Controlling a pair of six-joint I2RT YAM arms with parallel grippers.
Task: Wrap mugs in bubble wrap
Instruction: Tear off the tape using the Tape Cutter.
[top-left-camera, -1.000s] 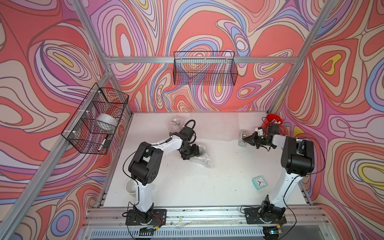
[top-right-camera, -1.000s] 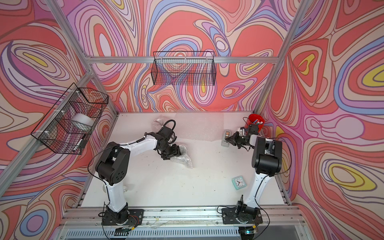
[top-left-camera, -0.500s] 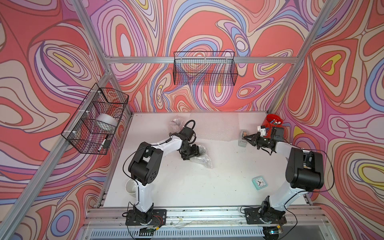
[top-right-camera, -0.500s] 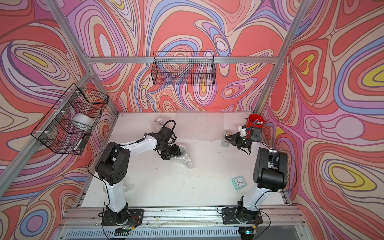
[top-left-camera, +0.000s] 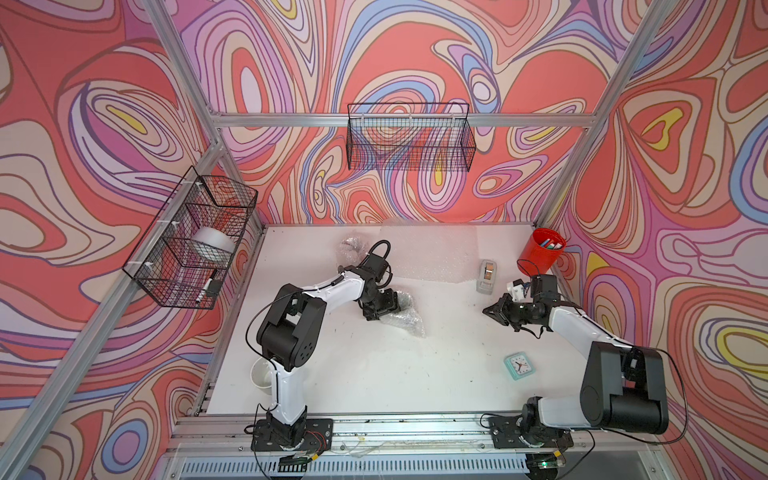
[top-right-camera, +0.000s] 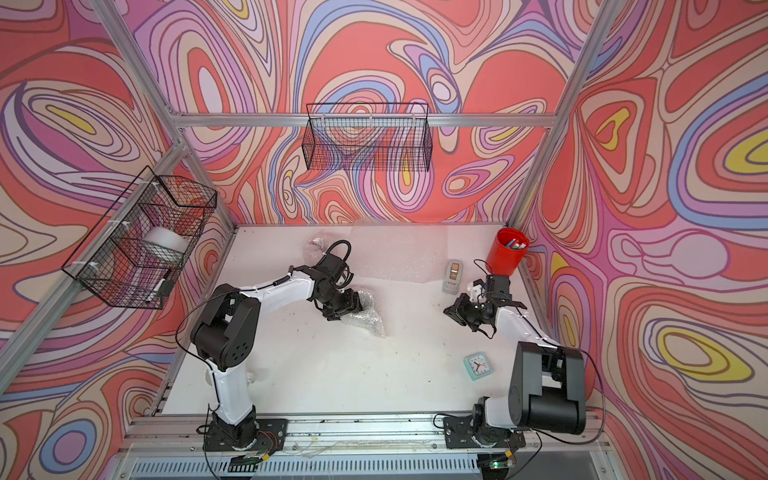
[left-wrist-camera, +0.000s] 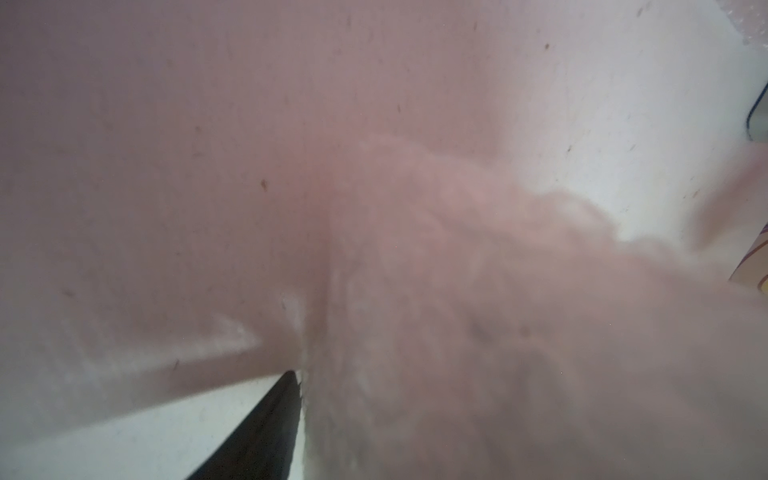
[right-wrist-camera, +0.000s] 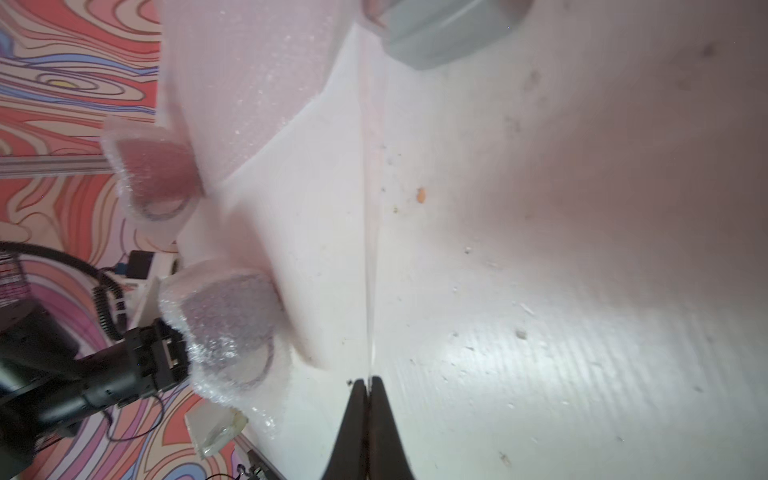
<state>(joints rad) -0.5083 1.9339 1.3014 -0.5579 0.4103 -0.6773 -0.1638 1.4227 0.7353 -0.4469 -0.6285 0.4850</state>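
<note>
Clear bubble wrap (top-left-camera: 409, 322) round mug (top-left-camera: 402, 299), grasped between left gripper (top-left-camera: 392, 305) jaws. Right gripper (top-left-camera: 488, 310) clenched, well apart.

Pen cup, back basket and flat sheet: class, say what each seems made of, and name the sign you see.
Pen cup: probably plastic, by its even, smooth red. Back basket: black-coated metal wire, it seems, an open grid. Flat sheet: clear plastic bubble wrap, faintly dotted, the table showing through.

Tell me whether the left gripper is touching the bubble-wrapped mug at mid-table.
Touching. In the right wrist view the left gripper has its jaws pressed into the wrap of the bubble-wrapped mug, with no gap; both top views agree.
</note>
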